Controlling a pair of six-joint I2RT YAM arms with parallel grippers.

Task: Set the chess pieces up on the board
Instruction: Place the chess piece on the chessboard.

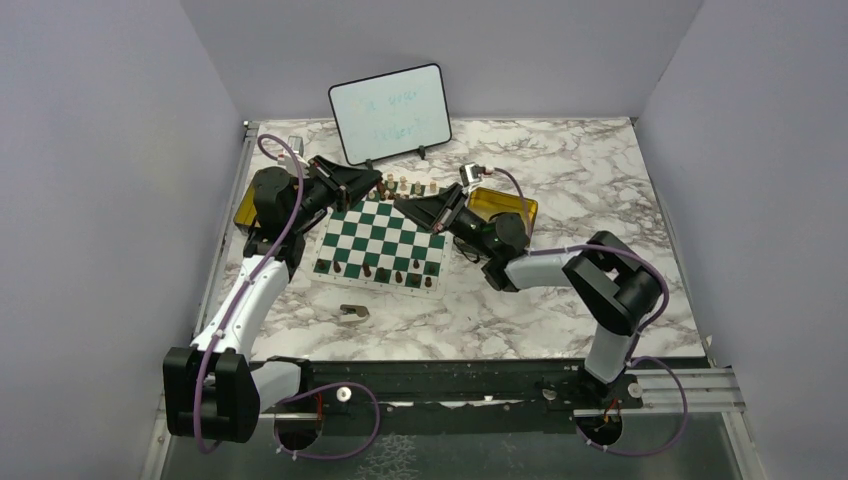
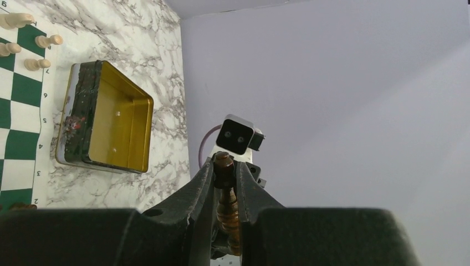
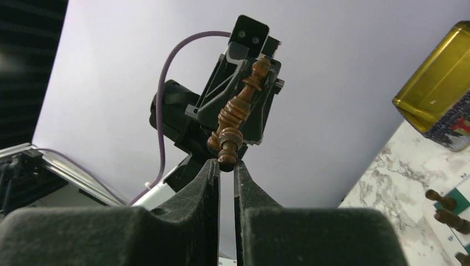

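Observation:
A dark brown chess piece (image 2: 228, 204) is clamped between my left gripper's (image 2: 224, 166) fingers, above the far side of the board (image 1: 380, 240). In the right wrist view the same piece (image 3: 238, 111) slants down from the left gripper, and its rounded lower end sits between the tips of my right gripper (image 3: 226, 162), which are closed against it. The two grippers meet nose to nose, left (image 1: 372, 183) and right (image 1: 418, 206). Light pieces (image 1: 405, 187) stand along the board's far edge, dark ones (image 1: 385, 272) along the near rows.
An open gold tin (image 1: 505, 205) lies right of the board, another (image 1: 245, 210) left of it. A white whiteboard (image 1: 390, 112) stands at the back. A flat brownish scrap (image 1: 353, 313) lies on the marble in front of the board.

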